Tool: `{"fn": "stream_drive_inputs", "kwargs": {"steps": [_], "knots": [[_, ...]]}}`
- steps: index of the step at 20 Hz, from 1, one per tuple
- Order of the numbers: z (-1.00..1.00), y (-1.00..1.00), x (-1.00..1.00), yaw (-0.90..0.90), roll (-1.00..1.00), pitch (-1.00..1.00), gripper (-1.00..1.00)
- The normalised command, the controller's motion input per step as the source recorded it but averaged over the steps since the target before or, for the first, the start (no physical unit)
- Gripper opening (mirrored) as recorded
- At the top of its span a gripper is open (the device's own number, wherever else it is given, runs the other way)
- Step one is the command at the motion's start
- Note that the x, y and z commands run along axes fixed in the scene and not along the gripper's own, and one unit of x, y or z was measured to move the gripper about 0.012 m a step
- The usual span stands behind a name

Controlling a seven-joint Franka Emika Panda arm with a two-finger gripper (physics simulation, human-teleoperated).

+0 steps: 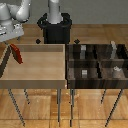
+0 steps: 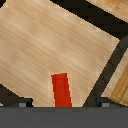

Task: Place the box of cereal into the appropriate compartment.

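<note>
The box of cereal (image 1: 17, 54), small, flat and red, lies tilted inside the light wooden tray (image 1: 35, 70), near its far corner on the exterior view's left. In the wrist view the box of cereal (image 2: 61, 89) shows on the tray floor between my two fingertips (image 2: 20, 104), which stand wide apart and clear of it. My gripper (image 1: 11, 42) hovers open just above the box. The compartment (image 1: 106, 53) is the far cell, on the exterior view's right, of the dark divided bin. It holds a tall pale grey slab (image 1: 114, 47).
The dark bin (image 1: 97, 82) stands beside the tray on the exterior view's right. Its other cells hold grey blocks (image 1: 82, 49), a small cube (image 1: 85, 73) and a small piece (image 1: 116, 69). The robot's black base (image 1: 55, 30) stands behind the tray.
</note>
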Motion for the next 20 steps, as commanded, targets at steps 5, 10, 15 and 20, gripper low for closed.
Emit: {"fn": "stream_drive_inputs", "kwargs": {"steps": [5, 10, 15, 20], "knots": [[-0.40, 0.00, 0.00, 0.00, 0.00, 0.00, 1.00], [-1.00, 0.00, 0.00, 0.00, 0.00, 0.00, 1.00], [-0.20, 0.00, 0.00, 0.00, 0.00, 0.00, -1.00], [0.00, 0.00, 0.00, 0.00, 0.00, 0.00, -1.00]]}}
